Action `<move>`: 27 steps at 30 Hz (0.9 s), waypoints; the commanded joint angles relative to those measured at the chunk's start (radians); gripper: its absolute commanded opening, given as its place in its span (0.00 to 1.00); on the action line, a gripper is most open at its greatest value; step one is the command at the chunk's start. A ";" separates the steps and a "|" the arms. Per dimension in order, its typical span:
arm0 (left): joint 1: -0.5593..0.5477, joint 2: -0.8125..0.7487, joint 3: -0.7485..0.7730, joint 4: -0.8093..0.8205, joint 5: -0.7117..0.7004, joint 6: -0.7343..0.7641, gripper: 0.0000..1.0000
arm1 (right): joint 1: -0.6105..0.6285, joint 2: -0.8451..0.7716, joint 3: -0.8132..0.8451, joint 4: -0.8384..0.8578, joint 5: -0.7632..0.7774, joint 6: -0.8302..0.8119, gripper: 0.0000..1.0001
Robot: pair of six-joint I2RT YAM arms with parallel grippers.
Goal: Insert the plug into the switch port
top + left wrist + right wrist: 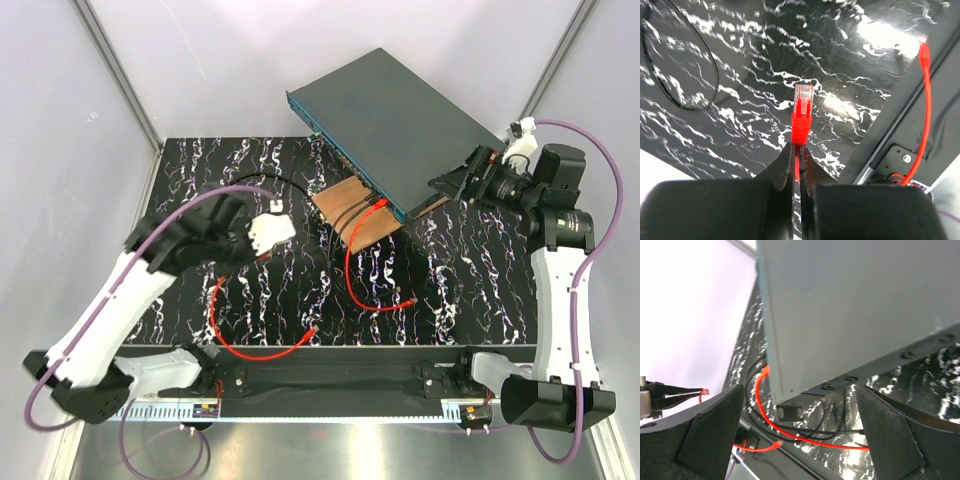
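Note:
My left gripper [801,152] is shut on the bright-red cable just behind its plug [803,97], which has a clear tip and a red boot and sticks out ahead of the fingers, above the black marbled mat. In the top view the left gripper [264,248] is left of the switch [400,120], a dark-grey box with a teal front face [345,155]; single ports are too small to tell. My right gripper [452,185] is open at the switch's near right corner; in the right wrist view its fingers [715,435] flank that corner without touching it.
A brown wooden board [358,218] lies under the switch's front edge. A second red cable [352,270] runs from the switch front and loops over the mat. A thin black cable [255,180] curves at the left. A black rail [340,375] runs along the near edge.

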 commanded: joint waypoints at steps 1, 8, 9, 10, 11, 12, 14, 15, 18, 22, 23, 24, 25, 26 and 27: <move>-0.001 -0.074 0.056 -0.018 0.127 0.120 0.00 | -0.002 0.004 0.036 0.083 -0.143 0.027 1.00; -0.058 -0.120 0.082 0.190 0.250 -0.021 0.00 | 0.021 -0.020 -0.006 0.289 -0.398 0.159 0.93; -0.073 -0.117 0.084 0.215 0.238 -0.036 0.00 | 0.032 -0.022 0.000 0.289 -0.407 0.153 0.90; -0.086 -0.105 0.090 0.252 0.230 -0.050 0.00 | 0.059 -0.023 0.013 0.281 -0.415 0.147 0.88; -0.108 -0.097 0.096 0.263 0.227 -0.055 0.00 | 0.079 -0.028 0.017 0.275 -0.421 0.142 0.86; -0.118 -0.085 0.122 0.273 0.227 -0.064 0.00 | 0.100 -0.031 0.028 0.264 -0.413 0.118 0.81; -0.144 -0.038 0.153 0.290 0.242 -0.082 0.00 | 0.179 -0.042 0.034 0.224 -0.392 0.088 0.77; -0.150 -0.013 0.192 0.293 0.251 -0.110 0.00 | 0.193 -0.046 0.016 0.232 -0.390 0.104 0.77; -0.185 0.065 0.255 0.313 0.259 -0.175 0.00 | 0.245 -0.057 -0.016 0.261 -0.367 0.116 0.73; -0.239 0.159 0.308 0.356 0.233 -0.255 0.00 | 0.303 -0.051 -0.030 0.254 -0.331 0.107 0.72; -0.248 0.174 0.314 0.367 0.189 -0.275 0.00 | 0.323 -0.047 -0.030 0.246 -0.303 0.098 0.70; -0.253 0.202 0.314 0.379 0.178 -0.310 0.00 | 0.331 -0.043 -0.030 0.243 -0.292 0.075 0.70; -0.254 0.216 0.320 0.392 0.178 -0.321 0.00 | 0.344 -0.043 -0.030 0.235 -0.282 0.067 0.70; -0.256 0.228 0.328 0.401 0.175 -0.337 0.00 | 0.366 -0.037 -0.030 0.231 -0.265 0.058 0.70; -0.258 0.242 0.334 0.410 0.176 -0.361 0.00 | 0.377 -0.034 -0.032 0.223 -0.257 0.042 0.70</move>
